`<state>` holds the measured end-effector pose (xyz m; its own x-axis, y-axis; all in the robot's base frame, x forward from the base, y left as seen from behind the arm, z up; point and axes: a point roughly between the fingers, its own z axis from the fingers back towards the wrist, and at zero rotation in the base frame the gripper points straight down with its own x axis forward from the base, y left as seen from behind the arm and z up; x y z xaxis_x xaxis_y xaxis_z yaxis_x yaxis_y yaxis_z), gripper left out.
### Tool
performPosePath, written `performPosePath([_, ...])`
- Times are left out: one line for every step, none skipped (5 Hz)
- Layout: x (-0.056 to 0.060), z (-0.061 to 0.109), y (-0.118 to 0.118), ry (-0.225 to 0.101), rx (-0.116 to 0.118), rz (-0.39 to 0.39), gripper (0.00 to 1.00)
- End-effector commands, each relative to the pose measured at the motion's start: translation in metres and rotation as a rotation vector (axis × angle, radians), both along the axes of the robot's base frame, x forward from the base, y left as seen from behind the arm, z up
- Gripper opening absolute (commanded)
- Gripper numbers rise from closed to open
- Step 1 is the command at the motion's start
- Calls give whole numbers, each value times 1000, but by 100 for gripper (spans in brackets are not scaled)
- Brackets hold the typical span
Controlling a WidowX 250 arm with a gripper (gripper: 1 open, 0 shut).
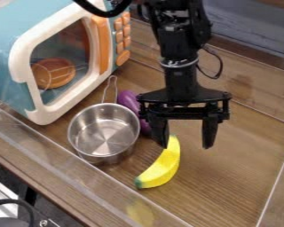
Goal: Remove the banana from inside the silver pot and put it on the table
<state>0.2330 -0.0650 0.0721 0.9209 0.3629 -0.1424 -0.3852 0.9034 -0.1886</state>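
Observation:
The yellow banana [161, 167] lies on the brown wood table [233, 191], just right of the silver pot [106, 133], its greenish tip pointing to the lower left. My gripper [183, 135] hangs right above its upper end, open, fingers spread wide with nothing between them. One black finger [209, 133] stands to the right of the banana's top end. The pot is empty and stands upright, with its thin wire handle reaching back toward the microwave.
A white-and-teal toy microwave [56, 62] stands at the back left behind the pot. A purple eggplant toy [134, 104] lies between the pot and my arm. Clear plastic walls [61, 177] run along the table's edges.

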Motion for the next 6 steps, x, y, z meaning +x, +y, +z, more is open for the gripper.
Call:
performPosePath([3,11,-2,-39,-8,-16,100])
performPosePath([3,12,-1,-43,-11,-22,100])
performPosePath([4,14,-1,-47,-14,-27,100])
performPosePath([4,15,0,-52,-17,-32,100])
performPosePath([4,17,1,-57,-20,-37,100])
performPosePath([5,19,2,-62,-23,-43,100])
